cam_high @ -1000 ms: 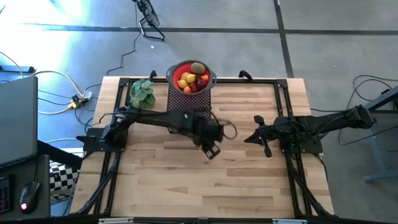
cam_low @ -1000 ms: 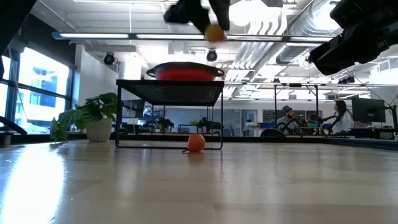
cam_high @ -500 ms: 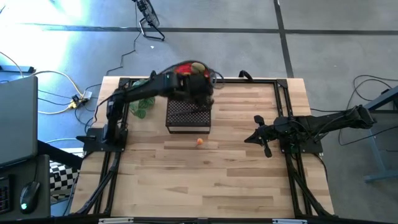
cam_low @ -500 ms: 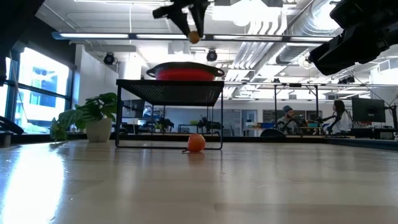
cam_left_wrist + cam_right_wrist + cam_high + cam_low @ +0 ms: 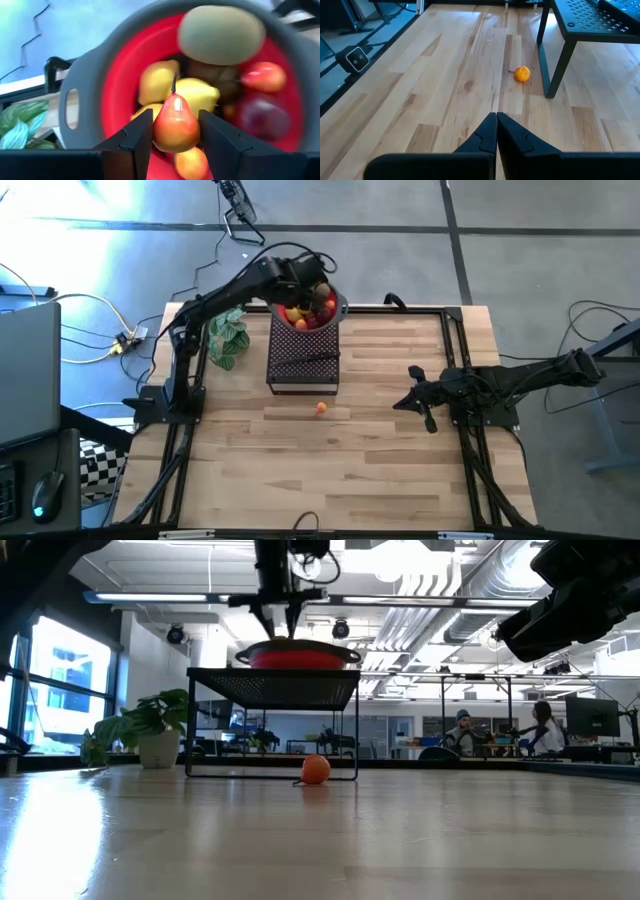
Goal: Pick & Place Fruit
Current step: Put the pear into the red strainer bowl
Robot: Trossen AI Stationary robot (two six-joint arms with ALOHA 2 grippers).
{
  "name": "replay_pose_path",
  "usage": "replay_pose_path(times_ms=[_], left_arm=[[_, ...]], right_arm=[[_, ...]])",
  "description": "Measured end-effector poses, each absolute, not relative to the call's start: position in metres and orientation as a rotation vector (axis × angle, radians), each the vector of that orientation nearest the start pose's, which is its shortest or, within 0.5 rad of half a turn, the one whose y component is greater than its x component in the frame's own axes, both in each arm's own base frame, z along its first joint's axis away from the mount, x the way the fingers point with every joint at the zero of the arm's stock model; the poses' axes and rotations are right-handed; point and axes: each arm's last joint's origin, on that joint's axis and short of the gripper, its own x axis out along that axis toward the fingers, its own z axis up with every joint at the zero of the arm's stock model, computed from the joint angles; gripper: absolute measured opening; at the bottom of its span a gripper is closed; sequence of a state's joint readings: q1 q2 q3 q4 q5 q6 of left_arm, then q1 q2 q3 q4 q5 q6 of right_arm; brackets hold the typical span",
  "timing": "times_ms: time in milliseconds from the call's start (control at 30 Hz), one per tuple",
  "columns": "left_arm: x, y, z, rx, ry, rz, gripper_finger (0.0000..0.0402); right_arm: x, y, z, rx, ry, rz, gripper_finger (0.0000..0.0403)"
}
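Daylight enters from the 9 o'clock side. In the high view it washes the floor [image 5: 90, 240] there pale blue, while the counter [image 5: 400, 480] is evenly lit with only soft, short shadows under the arms. In the low view the windows [image 5: 60, 690] at 9 o'clock are blown out, ceiling lamps [image 5: 400, 560] glare white, and the near counter carries a broad sheen; the arms overhead are black silhouettes. The left wrist view is soft throughout: the bowl [image 5: 90, 75] rim and the fruit [image 5: 175, 122] near the lens smear, and the edges bend. The right wrist view is sharp and bright, with the counter pale and lit under the rack [image 5: 590, 25].
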State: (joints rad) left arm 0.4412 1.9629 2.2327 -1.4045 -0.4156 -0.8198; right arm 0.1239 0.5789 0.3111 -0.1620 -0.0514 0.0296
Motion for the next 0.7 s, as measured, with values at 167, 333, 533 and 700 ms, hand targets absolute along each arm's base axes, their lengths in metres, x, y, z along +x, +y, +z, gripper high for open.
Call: replay_pose_path(times_ms=[167, 333, 533, 700], left_arm=[[0.335, 0.185, 0.374, -0.727, 0.812, 1.239, 0.0148], [0.335, 0.187, 0.368, -0.727, 0.827, 1.248, 0.0148], [0.336, 0.187, 0.367, -0.708, 0.839, 1.234, 0.0158], [0.336, 0.187, 0.368, -0.717, 0.828, 1.237, 0.0210]], right_arm=[[0.138, 0.019, 0.201, 0.013, 0.433, 0.166, 0.0002], [0.138, 0.019, 0.201, 0.013, 0.433, 0.166, 0.0002], [0.138, 0.019, 0.201, 0.013, 0.433, 0.166, 0.0002], [0.138, 0.019, 0.201, 0.013, 0.433, 0.166, 0.0002]])
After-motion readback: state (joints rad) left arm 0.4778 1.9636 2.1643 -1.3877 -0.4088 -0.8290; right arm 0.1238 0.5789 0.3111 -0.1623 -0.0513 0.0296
